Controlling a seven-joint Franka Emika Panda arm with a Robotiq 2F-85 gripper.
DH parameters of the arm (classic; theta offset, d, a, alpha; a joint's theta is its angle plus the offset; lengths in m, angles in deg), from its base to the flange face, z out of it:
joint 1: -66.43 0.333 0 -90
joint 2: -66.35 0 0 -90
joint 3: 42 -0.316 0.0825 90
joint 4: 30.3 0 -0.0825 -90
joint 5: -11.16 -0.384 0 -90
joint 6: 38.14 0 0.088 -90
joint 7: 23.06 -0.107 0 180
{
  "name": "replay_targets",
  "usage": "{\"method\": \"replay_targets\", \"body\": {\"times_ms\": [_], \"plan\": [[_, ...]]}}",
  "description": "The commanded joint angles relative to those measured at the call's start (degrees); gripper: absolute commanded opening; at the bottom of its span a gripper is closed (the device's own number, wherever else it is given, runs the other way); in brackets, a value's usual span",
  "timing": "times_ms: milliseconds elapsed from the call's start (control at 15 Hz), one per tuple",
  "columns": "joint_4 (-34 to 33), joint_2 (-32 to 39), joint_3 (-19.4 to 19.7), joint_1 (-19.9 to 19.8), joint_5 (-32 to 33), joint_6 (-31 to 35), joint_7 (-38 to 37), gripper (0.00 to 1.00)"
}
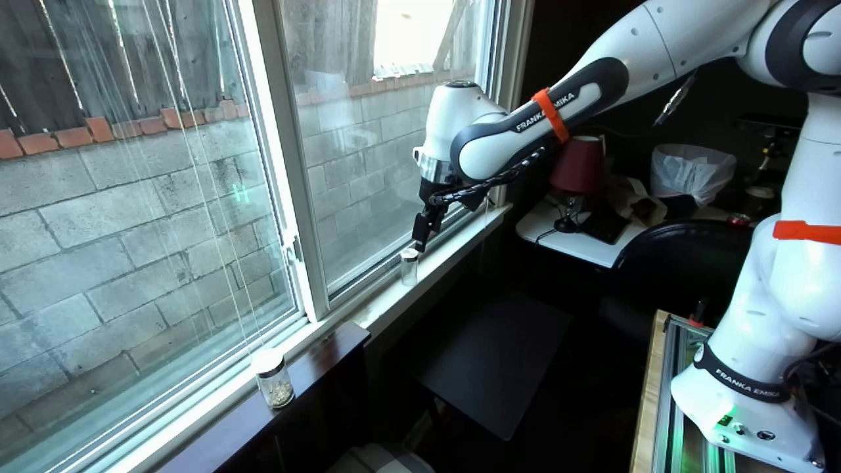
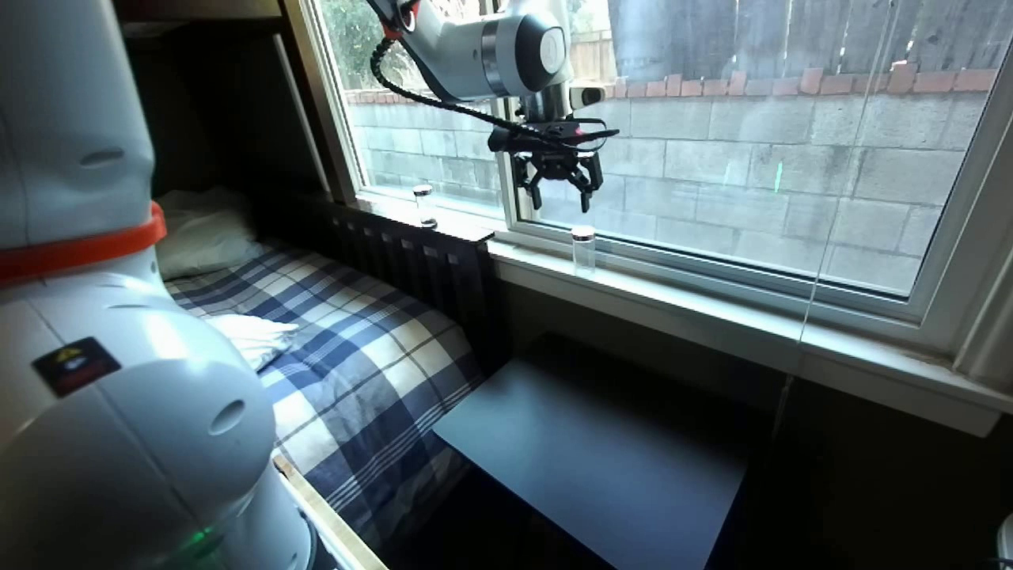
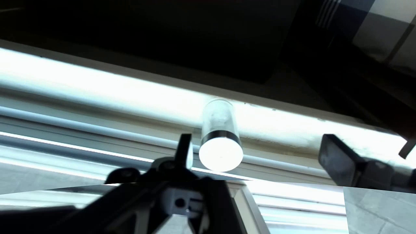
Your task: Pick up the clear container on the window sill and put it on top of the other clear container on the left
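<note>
The clear container (image 1: 409, 269) stands upright on the white window sill (image 1: 453, 251), with a whitish top over a dark band. It also shows in an exterior view (image 2: 584, 252) and in the wrist view (image 3: 221, 149). The other clear container (image 1: 274, 384) stands upright on a dark ledge to its left, with grainy bits at its bottom; it also shows in an exterior view (image 2: 425, 207) and is out of the wrist view. My gripper (image 2: 561, 204) is open and empty, above the clear container. In the wrist view the gripper (image 3: 256, 152) has the whitish top between its fingers, nearer the image-left finger.
The window glass and its white upright frame (image 1: 289, 164) stand close behind the gripper. The dark ledge (image 1: 328, 355) adjoins the sill. A dark table (image 2: 601, 451) stands below, beside a plaid-covered bed (image 2: 356, 356). Thin cords (image 2: 831, 237) hang before the window.
</note>
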Motion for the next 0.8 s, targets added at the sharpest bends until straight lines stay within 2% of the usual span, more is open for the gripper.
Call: {"method": "replay_targets", "body": {"times_ms": [0, 467, 533, 600, 733], "plan": [[-3.5, 4.8, 1.1, 0.6, 0.9, 1.9, -3.9, 1.00], [-7.4, 10.7, 3.4, 2.3, 1.8, 4.2, -13.0, 1.00], [-7.7, 11.3, 3.8, 2.7, 2.1, 4.4, -14.2, 0.96], [-8.1, 12.0, 4.2, 3.1, 2.5, 4.7, -15.3, 0.73], [-8.7, 13.0, 5.0, 3.9, 3.2, 4.8, -17.4, 0.69]]}}
